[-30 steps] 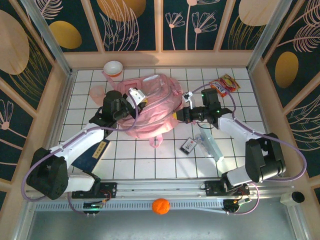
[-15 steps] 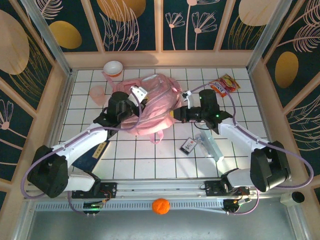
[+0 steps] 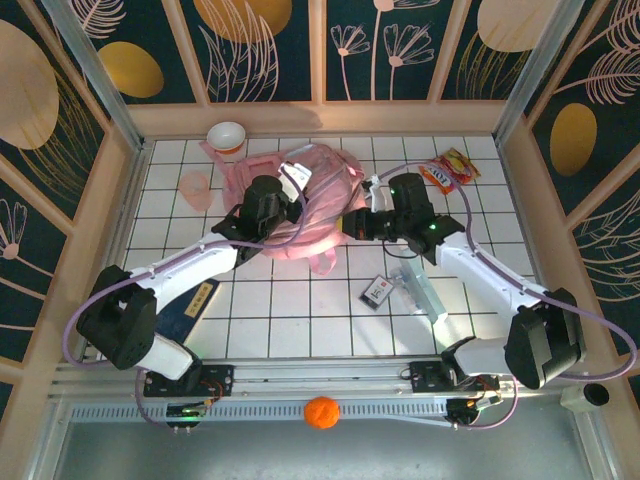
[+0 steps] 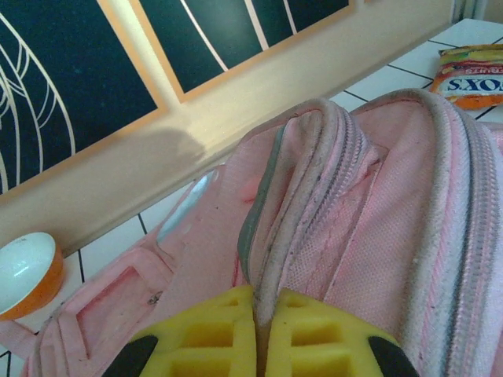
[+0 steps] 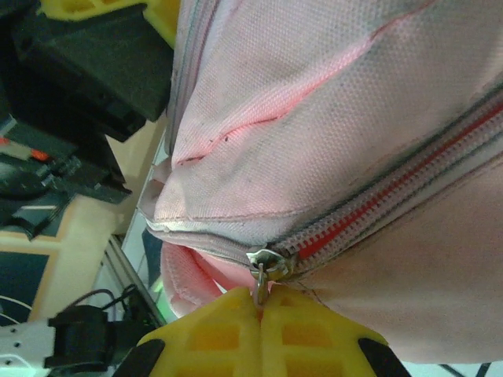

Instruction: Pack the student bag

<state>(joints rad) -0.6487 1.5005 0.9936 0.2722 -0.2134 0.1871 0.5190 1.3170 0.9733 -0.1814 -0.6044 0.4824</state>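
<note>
In the left wrist view the left gripper (image 4: 258,318) has its yellow fingers (image 4: 196,338) pressed together on a raised, zipper-edged fold of the student bag (image 4: 377,220), and the fold rises straight out of the pinch toward 12 o'clock. In the right wrist view the right gripper (image 5: 260,318) is likewise closed, its fingertips nipping the small metal zipper pull (image 5: 262,275) that hangs from the slider. The zipper's pale tape and red inner line run off toward 2 o'clock across the pink fabric of the bag (image 5: 314,118). From above, the left gripper (image 3: 290,188) meets the bag (image 3: 318,190) near its upper middle and the right gripper (image 3: 350,226) meets it at about 4 o'clock, so the bag sits bunched between the two arms. It lies on the white tiled table (image 3: 300,320), toward the far middle. Around the bag, an orange bowl with a white inside (image 3: 226,135) (image 4: 23,275) lies at 10 o'clock near the back wall. A translucent pink cup (image 3: 195,186) stands at 9 o'clock, well apart. An orange-and-red snack packet (image 3: 450,168) (image 4: 471,75) lies at 2 o'clock. A small black card (image 3: 377,291) lies at 5 o'clock, just beside a white box (image 3: 422,292). A dark blue book (image 3: 190,305) lies under the left arm at 7 o'clock.
</note>
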